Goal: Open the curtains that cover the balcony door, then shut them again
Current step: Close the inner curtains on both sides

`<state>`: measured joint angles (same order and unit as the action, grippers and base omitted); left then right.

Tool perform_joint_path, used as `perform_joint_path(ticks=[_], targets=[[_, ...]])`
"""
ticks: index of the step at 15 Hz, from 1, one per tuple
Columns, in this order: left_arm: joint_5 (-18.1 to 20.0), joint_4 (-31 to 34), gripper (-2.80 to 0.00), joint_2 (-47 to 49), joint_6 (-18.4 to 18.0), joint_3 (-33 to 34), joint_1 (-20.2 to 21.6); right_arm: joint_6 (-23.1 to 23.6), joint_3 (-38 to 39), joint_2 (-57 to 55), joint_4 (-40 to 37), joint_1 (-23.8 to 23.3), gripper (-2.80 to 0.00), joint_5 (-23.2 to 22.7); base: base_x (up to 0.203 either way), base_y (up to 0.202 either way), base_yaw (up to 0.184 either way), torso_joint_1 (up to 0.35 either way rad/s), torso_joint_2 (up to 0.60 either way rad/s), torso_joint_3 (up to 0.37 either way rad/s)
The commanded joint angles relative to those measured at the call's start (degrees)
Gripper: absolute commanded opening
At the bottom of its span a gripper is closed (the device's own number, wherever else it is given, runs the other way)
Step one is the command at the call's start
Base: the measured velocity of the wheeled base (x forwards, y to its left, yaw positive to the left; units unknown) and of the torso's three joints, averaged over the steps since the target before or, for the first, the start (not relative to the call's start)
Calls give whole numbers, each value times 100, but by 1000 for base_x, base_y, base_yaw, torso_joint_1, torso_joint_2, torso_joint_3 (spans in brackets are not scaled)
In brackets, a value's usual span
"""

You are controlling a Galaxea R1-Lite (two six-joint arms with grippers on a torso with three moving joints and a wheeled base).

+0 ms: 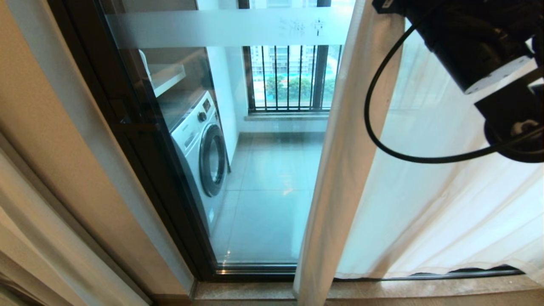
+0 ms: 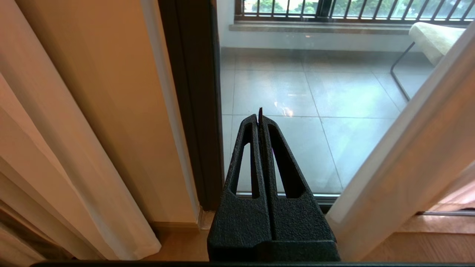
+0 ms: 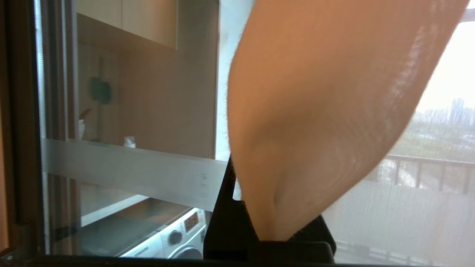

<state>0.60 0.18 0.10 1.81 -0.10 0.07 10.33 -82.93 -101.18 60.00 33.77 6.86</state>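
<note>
The curtains (image 1: 425,199) hang drawn to the right of the balcony door (image 1: 238,140), leaving its glass uncovered over the washing machine (image 1: 204,153) behind it. The right gripper (image 3: 259,226), raised beside the door's frosted band, has its jaws closed on a fold of the curtains. The left gripper (image 2: 259,115) sits low before the door's bottom rail, jaws pressed together and empty.
</note>
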Motion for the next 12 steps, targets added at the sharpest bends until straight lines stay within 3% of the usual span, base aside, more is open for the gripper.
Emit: perform_joint_path(ticks=[1,7,12], targets=[[2,-1,-280,-1,3,1,1,43,-218,-363,29,246,-280,36,0,0,0,0,0,0],[2,-1,-280,-1,3,1,1,180,-850,-942,33,689,-280,221,0,0,0,0,0,0],[2,-1,-280,-1,3,1,1,172,-882,-1035,138,719,-280,272,0,0,0,0,0,0]])
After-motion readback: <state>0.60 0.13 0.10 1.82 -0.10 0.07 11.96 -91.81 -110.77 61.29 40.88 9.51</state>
